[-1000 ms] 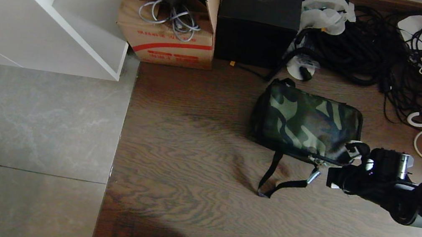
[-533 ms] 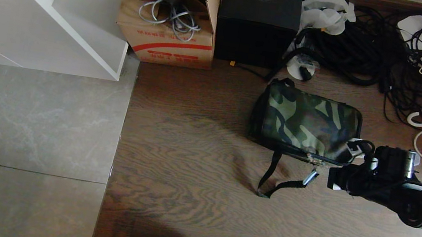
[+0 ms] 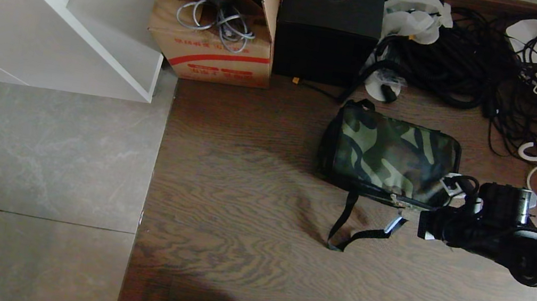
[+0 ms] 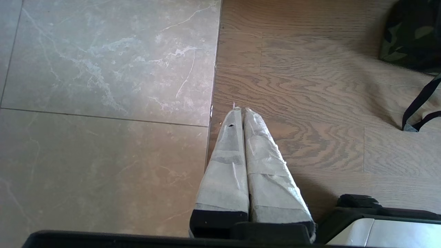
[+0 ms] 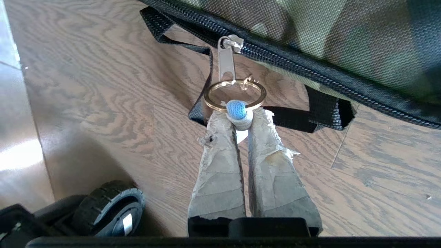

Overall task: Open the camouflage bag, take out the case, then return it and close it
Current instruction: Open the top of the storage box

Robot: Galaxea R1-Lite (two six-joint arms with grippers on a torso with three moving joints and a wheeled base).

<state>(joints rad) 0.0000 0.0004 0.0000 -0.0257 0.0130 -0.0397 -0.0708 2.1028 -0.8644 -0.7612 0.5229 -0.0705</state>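
The camouflage bag (image 3: pixel 392 154) lies zipped on the wood floor; its edge also shows in the right wrist view (image 5: pixel 327 31). A silver zipper pull (image 5: pixel 225 63) hangs from the black zip and carries a gold ring (image 5: pixel 215 103) with a blue bead (image 5: pixel 236 109). My right gripper (image 5: pixel 237 119) is shut on that bead, at the bag's near right corner (image 3: pixel 422 226). The left gripper (image 4: pixel 239 110) is shut on nothing, over the seam between tile and wood, away from the bag. The case is hidden.
A black strap (image 3: pixel 342 227) trails from the bag toward me. Behind the bag stand a tall black box (image 3: pixel 328 25) and a cardboard carton (image 3: pixel 209 49), with tangled cables (image 3: pixel 477 59) to the right. A white shelf unit (image 3: pixel 54 3) fills the far left.
The right forearm has swung higher and rightward while the gripper kept its grip at the bag's near right corner. The light tag on the zipper pull's ring has shifted slightly. The left arm has not moved.
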